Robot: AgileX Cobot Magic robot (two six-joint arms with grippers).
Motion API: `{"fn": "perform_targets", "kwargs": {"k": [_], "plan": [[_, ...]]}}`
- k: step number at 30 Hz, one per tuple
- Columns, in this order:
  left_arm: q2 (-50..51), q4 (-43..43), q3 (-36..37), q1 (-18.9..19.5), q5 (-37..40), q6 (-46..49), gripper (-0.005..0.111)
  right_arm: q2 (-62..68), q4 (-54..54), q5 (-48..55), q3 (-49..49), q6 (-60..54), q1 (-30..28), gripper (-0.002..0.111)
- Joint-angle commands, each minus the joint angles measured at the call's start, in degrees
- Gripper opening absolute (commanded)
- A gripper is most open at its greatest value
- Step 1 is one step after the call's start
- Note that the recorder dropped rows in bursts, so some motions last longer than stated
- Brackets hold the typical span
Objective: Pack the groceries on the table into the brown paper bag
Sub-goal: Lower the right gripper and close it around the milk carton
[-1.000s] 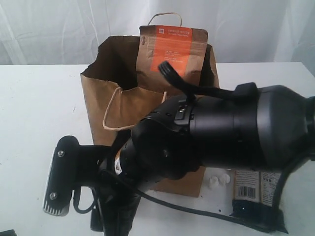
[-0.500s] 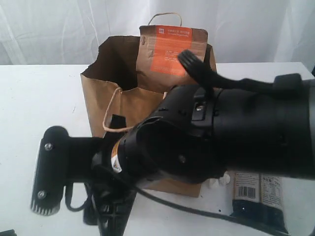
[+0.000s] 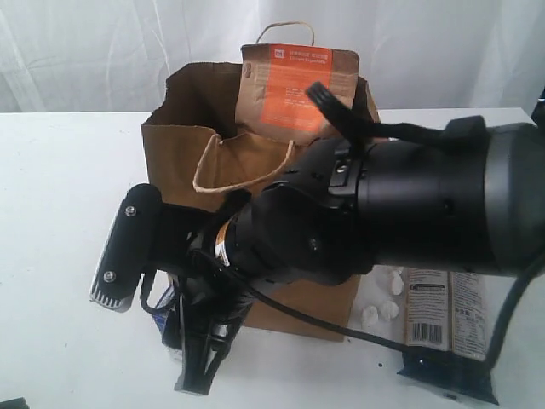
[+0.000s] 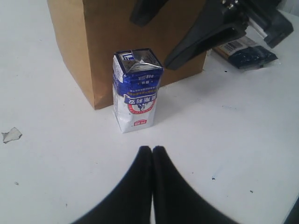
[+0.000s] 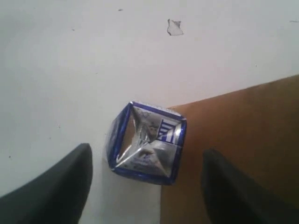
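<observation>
Carton: small blue-white carton (image 4: 135, 91) stands upright on the table (image 3: 60, 187), folded top up, tucked just beside the foot of the brown paper bag (image 3: 183, 166) near its corner.
Right gripper: right gripper (image 5: 147, 153) hangs directly over the carton, jaws spread wide, one finger on each side with white table showing in one gap and the paper bag in the other. No contact, nothing held.
Left gripper: left gripper (image 4: 152, 151) sits well above the table a little way in front of the carton, fingers pressed flat together with nothing between them.
Bag: upright and open at the top, creased, one loop handle hanging down the front.
Pouch: brown pouch with orange label (image 3: 294, 81) is upright inside the bag, its upper half poking above the rim.
Noodles: long dark-blue noodle packet (image 3: 443, 328) lies flat on the table to the right of the bag, barcode up.
Scrap: torn paper scrap (image 4: 10, 135) lies on the table, well apart from the carton.
</observation>
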Motion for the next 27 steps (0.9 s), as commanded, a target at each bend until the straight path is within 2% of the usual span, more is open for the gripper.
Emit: {"fn": "perform_targets", "kwargs": {"k": [1, 27], "plan": [[-0.3, -0.4, 0.2, 0.0, 0.3, 0.0, 0.000, 1.3, 1.0, -1.6, 0.0, 0.4, -0.3, 0.062], [-0.3, -0.4, 0.2, 0.0, 0.3, 0.0, 0.000, 6.4, 4.1, -3.8, 0.0, 0.4, 0.1, 0.062]]}}
